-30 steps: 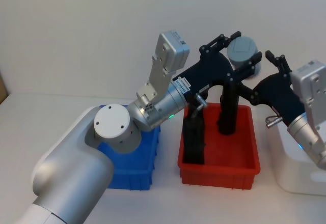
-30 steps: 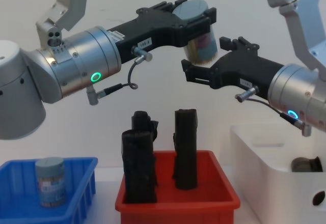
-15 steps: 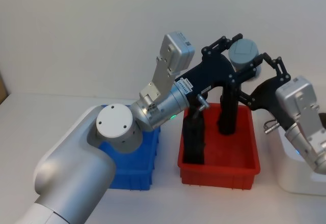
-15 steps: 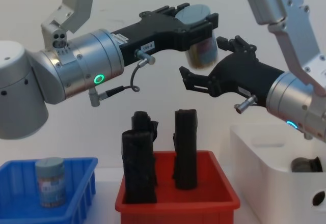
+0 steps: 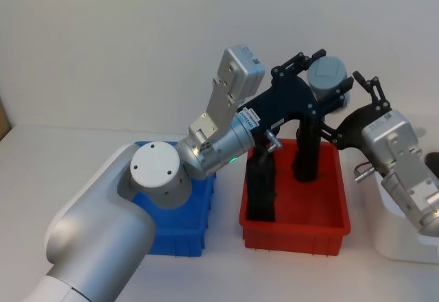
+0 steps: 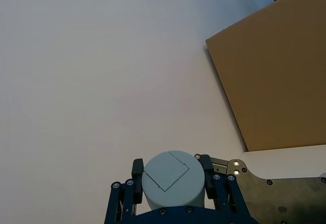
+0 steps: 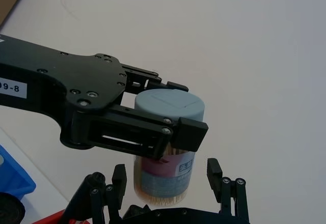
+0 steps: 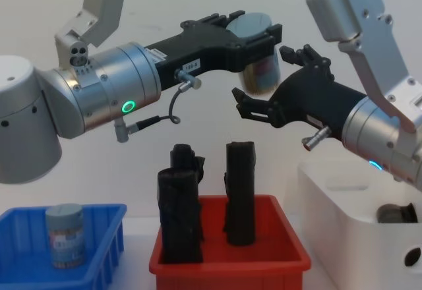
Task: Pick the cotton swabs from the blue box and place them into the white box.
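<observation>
Held jar: cotton swabs jar (image 8: 258, 66), upright, grey-blue lid up, high in mid-air above the red bin (image 8: 231, 258).
Left gripper (image 8: 254, 34): clamped on jar's upper part, just under the lid; pads on both sides in left wrist view.
Right gripper (image 8: 279, 82): spread wide around jar's lower half; in right wrist view fingers (image 7: 118, 182) stand off each side, no contact seen. Looks like a hand-over not yet made.
Second jar: another cotton swabs jar (image 8: 65, 234) upright in blue box (image 8: 100, 254), near its middle.
White box (image 8: 343, 201): right of red bin, open; dark round thing (image 8: 395, 213) inside, can't tell what.
Red bin contents: black rolls (image 8: 240, 192) upright, directly beneath the jar.
Risk 1: left lets go before right closes → jar drops into red bin, onto the rolls.
Risk 2: right closes off-centre or low on the slick plastic → jar tilts, slips out.
Risk 3: both squeezing while arms move apart → jar twists or lid pops.
Risk 4: fingers of the two grippers close together → collision while closing.
</observation>
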Tool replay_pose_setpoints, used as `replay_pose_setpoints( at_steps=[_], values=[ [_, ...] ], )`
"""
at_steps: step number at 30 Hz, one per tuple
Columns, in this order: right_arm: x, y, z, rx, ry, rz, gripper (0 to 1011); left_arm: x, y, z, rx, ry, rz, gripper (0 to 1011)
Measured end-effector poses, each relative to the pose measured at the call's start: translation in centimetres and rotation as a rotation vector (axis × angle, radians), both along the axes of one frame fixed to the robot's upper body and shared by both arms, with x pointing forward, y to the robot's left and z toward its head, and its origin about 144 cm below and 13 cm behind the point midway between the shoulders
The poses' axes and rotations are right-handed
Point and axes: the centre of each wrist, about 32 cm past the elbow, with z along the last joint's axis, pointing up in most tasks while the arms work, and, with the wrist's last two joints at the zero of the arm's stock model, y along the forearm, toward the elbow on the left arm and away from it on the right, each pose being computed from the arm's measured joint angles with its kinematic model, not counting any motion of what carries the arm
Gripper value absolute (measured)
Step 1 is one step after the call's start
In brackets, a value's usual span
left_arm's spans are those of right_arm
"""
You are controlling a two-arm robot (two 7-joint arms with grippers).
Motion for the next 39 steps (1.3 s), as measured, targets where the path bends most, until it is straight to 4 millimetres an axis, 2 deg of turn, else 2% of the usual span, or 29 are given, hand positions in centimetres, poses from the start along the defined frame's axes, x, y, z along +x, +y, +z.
replay_pose_setpoints(
  at_steps=[11,16,22,26,39],
  values=[
    [-0.02,-0.06,0.31,0.024,0.014,0.005,994,-0.18,0.02,-0.12,0.007,0.005,0.004,674],
    [-0.02,-0.08,0.39,0.029,0.017,0.008,907,-0.23,0.02,-0.15,0.008,0.006,0.005,674],
    [-0.03,-0.1,0.45,0.034,0.02,0.009,712,-0.27,0.0,-0.17,0.009,0.007,0.005,674],
    [-0.03,-0.1,0.48,0.035,0.021,0.01,646,-0.27,0.0,-0.16,0.009,0.007,0.006,674],
    [-0.03,-0.11,0.52,0.039,0.023,0.011,646,-0.3,0.03,-0.18,0.01,0.008,0.007,674]
  ],
)
